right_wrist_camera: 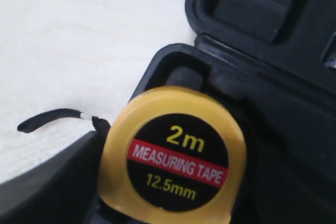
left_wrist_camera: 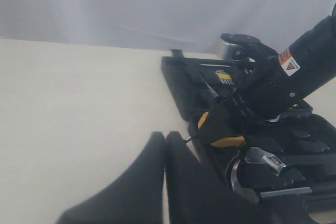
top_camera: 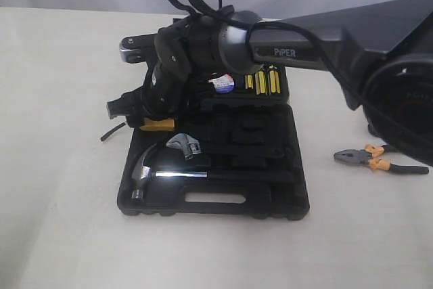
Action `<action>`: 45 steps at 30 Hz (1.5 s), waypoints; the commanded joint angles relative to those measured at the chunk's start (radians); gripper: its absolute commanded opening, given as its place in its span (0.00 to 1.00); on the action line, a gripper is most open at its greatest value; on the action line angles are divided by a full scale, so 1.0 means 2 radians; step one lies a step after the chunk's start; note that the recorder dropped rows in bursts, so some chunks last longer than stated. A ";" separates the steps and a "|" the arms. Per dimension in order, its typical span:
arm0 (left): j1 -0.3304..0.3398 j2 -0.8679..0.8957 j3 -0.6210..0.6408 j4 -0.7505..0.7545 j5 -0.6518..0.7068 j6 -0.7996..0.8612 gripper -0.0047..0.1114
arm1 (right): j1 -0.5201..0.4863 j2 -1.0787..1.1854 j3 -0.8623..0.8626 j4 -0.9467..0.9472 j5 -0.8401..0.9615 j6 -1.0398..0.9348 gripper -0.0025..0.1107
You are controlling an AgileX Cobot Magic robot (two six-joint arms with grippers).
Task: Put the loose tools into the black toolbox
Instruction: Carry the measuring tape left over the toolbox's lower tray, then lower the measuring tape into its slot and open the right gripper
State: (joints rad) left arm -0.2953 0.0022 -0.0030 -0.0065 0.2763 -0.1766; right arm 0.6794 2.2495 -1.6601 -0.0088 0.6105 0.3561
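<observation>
The yellow tape measure (top_camera: 157,124) hangs over the top-left corner recess of the open black toolbox (top_camera: 284,201). My right gripper (top_camera: 145,114) reaches across from the right and points down, holding it. In the right wrist view the tape measure (right_wrist_camera: 176,156) faces the camera beside one dark finger (right_wrist_camera: 52,182), above the recess of the toolbox (right_wrist_camera: 273,108). The black tape roll (top_camera: 222,84) lies in the lid half. The orange-handled pliers (top_camera: 375,159) lie on the table to the right of the box. My left gripper (left_wrist_camera: 165,135) is shut and holds nothing, left of the box.
A hammer (top_camera: 152,167) and a wrench (top_camera: 184,145) lie in the box's front half, and yellow-handled screwdrivers (top_camera: 262,82) stand in the lid. The tape measure's black strap (top_camera: 111,132) trails onto the table left of the box.
</observation>
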 commanded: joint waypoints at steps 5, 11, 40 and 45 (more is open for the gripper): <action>-0.003 -0.001 0.002 0.003 -0.002 0.000 0.04 | 0.000 0.006 0.004 -0.038 0.027 -0.003 0.54; -0.003 -0.001 0.002 0.003 -0.002 0.000 0.04 | 0.000 0.006 0.004 -0.052 0.036 -0.003 0.57; -0.003 -0.001 0.002 0.003 -0.002 0.000 0.04 | 0.000 -0.044 0.004 -0.097 0.077 -0.003 0.69; -0.003 -0.001 0.002 0.003 -0.002 0.000 0.04 | 0.000 -0.048 0.004 -0.101 0.070 -0.006 0.52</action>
State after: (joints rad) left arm -0.2953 0.0022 -0.0030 -0.0065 0.2763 -0.1766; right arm 0.6835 2.1636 -1.6558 -0.1996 0.7591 0.3607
